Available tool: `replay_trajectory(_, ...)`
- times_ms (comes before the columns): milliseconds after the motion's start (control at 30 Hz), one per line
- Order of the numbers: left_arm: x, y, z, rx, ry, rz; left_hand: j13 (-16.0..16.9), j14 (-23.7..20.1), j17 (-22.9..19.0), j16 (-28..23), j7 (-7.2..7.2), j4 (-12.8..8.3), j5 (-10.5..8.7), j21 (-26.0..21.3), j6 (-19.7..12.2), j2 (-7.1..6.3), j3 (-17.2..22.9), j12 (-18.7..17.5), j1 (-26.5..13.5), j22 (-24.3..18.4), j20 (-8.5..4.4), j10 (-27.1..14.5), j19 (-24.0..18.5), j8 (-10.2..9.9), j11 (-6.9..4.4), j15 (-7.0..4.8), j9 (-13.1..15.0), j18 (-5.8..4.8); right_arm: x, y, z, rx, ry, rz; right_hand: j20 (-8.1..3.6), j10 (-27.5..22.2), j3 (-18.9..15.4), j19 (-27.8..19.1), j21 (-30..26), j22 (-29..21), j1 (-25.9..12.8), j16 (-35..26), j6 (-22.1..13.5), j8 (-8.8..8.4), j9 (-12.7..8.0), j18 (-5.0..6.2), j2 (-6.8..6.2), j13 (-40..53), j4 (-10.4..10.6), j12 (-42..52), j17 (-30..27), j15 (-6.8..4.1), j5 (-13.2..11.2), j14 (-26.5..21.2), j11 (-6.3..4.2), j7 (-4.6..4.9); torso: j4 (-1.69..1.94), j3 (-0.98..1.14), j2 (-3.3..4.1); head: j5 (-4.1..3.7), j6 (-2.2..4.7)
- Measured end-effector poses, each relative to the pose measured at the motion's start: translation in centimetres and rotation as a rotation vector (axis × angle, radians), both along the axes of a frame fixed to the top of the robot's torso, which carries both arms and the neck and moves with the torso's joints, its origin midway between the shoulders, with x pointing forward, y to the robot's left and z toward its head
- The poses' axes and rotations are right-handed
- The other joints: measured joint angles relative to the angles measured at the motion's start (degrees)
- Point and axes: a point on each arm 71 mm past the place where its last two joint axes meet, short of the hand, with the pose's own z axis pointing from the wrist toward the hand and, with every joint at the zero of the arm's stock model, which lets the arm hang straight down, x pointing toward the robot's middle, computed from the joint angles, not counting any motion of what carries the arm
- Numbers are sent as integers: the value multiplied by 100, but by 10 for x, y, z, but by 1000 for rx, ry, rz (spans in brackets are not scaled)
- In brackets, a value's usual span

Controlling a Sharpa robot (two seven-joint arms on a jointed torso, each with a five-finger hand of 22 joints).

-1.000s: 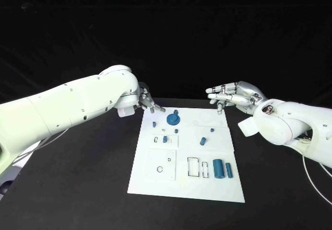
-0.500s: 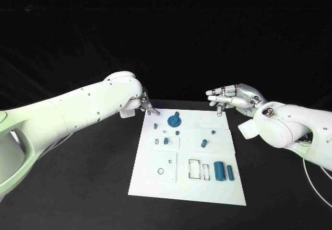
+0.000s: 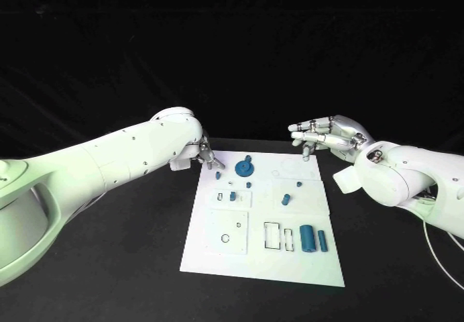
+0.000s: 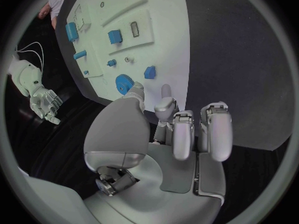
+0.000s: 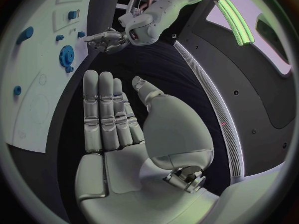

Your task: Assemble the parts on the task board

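My left hand (image 3: 205, 153) hovers at the far left corner of the white board (image 3: 224, 258), fingers loosely curled and apart, holding nothing — its fingertips (image 4: 164, 90) hang just above the board's edge, close to the blue gear (image 3: 243, 167). My right hand (image 3: 324, 137) floats past the board's far right corner, fingers straight and side by side, palm empty. The other blue pieces stay on the board — two cylinders (image 3: 312, 237) near the front right, small pegs (image 3: 285, 199) around the middle.
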Motion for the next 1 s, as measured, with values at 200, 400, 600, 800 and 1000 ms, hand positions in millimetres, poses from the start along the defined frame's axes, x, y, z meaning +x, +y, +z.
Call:
replay_trajectory(200,-1,-1,-3,-1,28,-10,21,0,0,0,-23,-16,0,0,58,30,16,32,-30,0,0,21,0,33,-21,0,5,-1,0,1,0,3,-6,3,0,-20,0,0,-44,-30,0,-24,-19,22,0,0,0,-60,0,-22,-52,0,0,0,20,18,4,2,-2,-2,-1)
replay_trajectory(400,-2,-3,-5,-6,53,-23,62,0,0,0,-49,-17,0,0,126,94,49,78,-11,0,0,41,0,69,-41,0,35,-1,0,1,1,5,-10,2,0,-20,-16,0,-44,-41,0,-57,-19,22,0,0,0,-78,16,-22,-69,0,0,0,20,18,6,4,-7,2,-9)
replay_trajectory(600,-3,-5,-6,-12,69,-31,121,0,0,0,-55,-32,0,0,170,142,64,146,12,0,-1,71,0,99,-72,0,58,0,0,1,1,5,-12,2,0,-20,-16,0,-44,-41,0,-57,-19,22,-1,0,0,-78,16,-22,-69,0,0,0,20,18,5,4,-7,1,-12)
replay_trajectory(800,-3,-6,-6,-20,74,-33,127,-21,-1,0,-75,-39,0,0,191,303,103,150,93,0,-1,92,0,98,-93,-21,86,0,1,2,1,5,-12,3,0,-19,-16,0,-67,-48,0,-57,-19,22,-1,0,0,-95,16,-22,-82,0,0,0,20,17,4,4,-7,-38,6)
replay_trajectory(1000,-3,-7,-6,-27,77,-32,106,-21,-1,0,-75,-52,0,0,190,334,116,150,123,0,-1,92,0,98,-93,-21,97,0,1,2,1,5,-11,3,21,-19,-25,22,-88,-63,0,-88,-37,22,-2,0,0,-123,25,-22,-105,0,0,0,20,35,3,3,-7,-49,12)
